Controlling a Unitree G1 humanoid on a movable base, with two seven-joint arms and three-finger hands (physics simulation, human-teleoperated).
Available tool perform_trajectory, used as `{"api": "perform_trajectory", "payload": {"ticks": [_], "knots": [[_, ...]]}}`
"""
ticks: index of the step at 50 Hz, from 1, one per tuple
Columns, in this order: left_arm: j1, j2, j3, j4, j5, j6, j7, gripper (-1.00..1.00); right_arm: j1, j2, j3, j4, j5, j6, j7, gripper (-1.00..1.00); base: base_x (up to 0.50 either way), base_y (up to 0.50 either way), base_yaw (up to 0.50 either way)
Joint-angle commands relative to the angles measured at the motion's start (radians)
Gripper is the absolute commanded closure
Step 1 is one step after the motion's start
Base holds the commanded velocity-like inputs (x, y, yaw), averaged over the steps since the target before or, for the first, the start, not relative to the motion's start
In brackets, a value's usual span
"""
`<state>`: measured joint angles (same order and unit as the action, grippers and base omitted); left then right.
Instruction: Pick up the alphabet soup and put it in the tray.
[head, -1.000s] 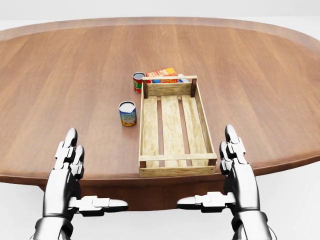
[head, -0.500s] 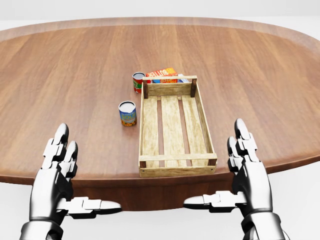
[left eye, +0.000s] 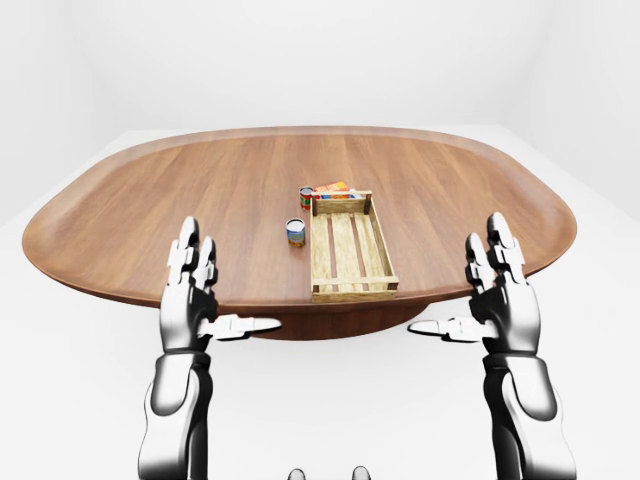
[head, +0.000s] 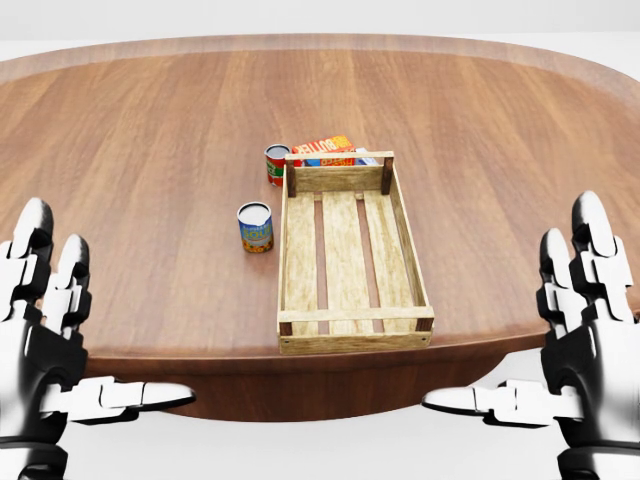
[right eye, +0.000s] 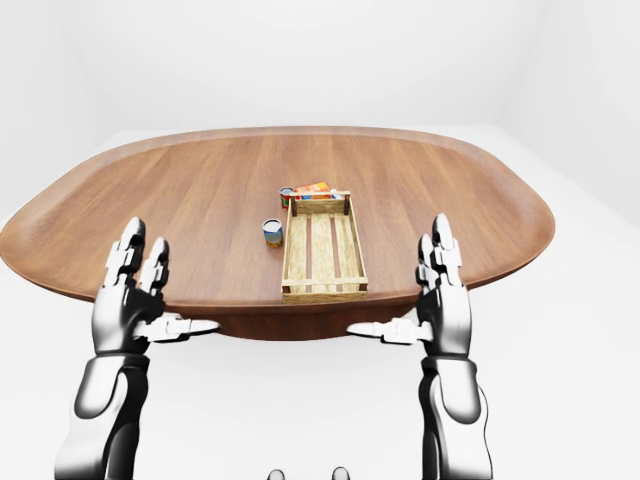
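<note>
At the tray's (head: 350, 250) nine o'clock stands the soup can (head: 255, 227) — untouched; both hands (head: 45, 340) (head: 585, 330) spread, empty. Next: left hand reaches it.

Both robot hands, left (head: 45, 340) and right (head: 580, 335), hang spread-fingered at the near edge of the worktop (head: 130, 150), with bare wood above each of them in the head view. The blue can (head: 255, 227) stands apart on the left of the tray (head: 300, 250), open to reach from the left, top and bottom, with only a narrow gap on its tray side. The red can (head: 276, 165) is hemmed in: it sits just beside the tray's far corner post, and a box (head: 325, 148) lies close on its right.
</note>
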<state>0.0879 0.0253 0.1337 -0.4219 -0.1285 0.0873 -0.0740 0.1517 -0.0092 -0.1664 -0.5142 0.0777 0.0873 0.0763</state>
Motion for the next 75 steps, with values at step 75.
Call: {"api": "perform_trajectory", "payload": {"ticks": [75], "knots": [[0.030, -0.008, 0.069, -0.193, -0.071, 0.000, -0.021, -1.00, 0.028, 0.019, -0.038, -0.138, 0.013, 0.000, 0.008, -1.00, 0.06, -0.14, 0.00]]}}
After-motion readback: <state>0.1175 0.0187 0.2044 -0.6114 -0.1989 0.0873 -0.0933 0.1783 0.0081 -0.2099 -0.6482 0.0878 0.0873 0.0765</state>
